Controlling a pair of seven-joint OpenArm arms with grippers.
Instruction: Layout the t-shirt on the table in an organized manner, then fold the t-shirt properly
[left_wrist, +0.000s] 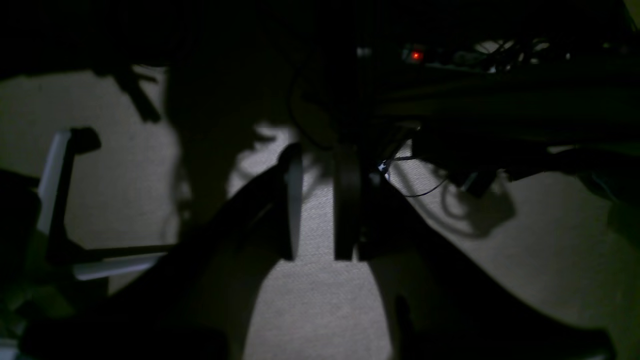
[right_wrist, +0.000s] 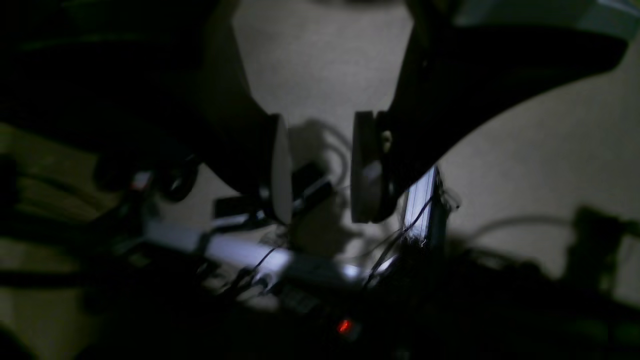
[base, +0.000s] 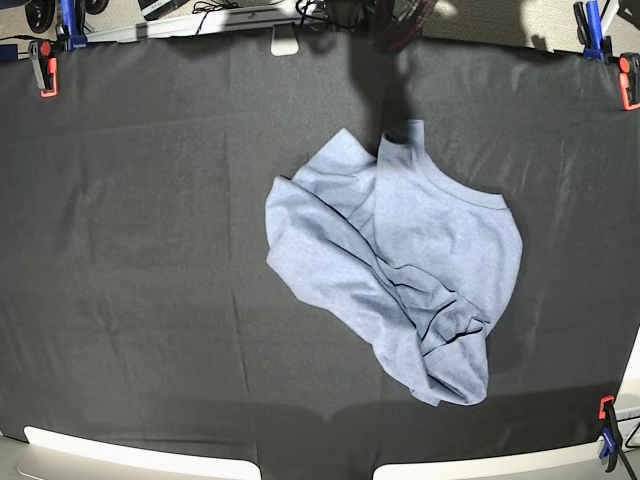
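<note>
**A:** Start with the biggest thing. Where does the shirt lie?

**B:** The table (base: 130, 250) is spread with black cloth, held at the corners by clamps (base: 43, 68). The t-shirt (base: 400, 270) sits a little right of centre in the overhead view, crumpled, one layer thrown over another. Its long axis runs on a slant, from the collar (base: 440, 180) near the far edge down to a bunched end near the front right.

**A:** And the arms?

**B:** Neither shows in the overhead view. Each wrist camera looks at pale floor and cables, not at cloth, so both claws are well away from the shirt.

**A:** Which is nearer?

**B:** I'd judge the left arm (it sits on the overhead view's right, the shirt's side), though I can't see either to be sure.

**A:** Claw states?

**B:** The left gripper (left_wrist: 317, 200) has its jaws parted narrowly with nothing between them. The right gripper (right_wrist: 320, 167) stands wider apart, also bare.
</note>
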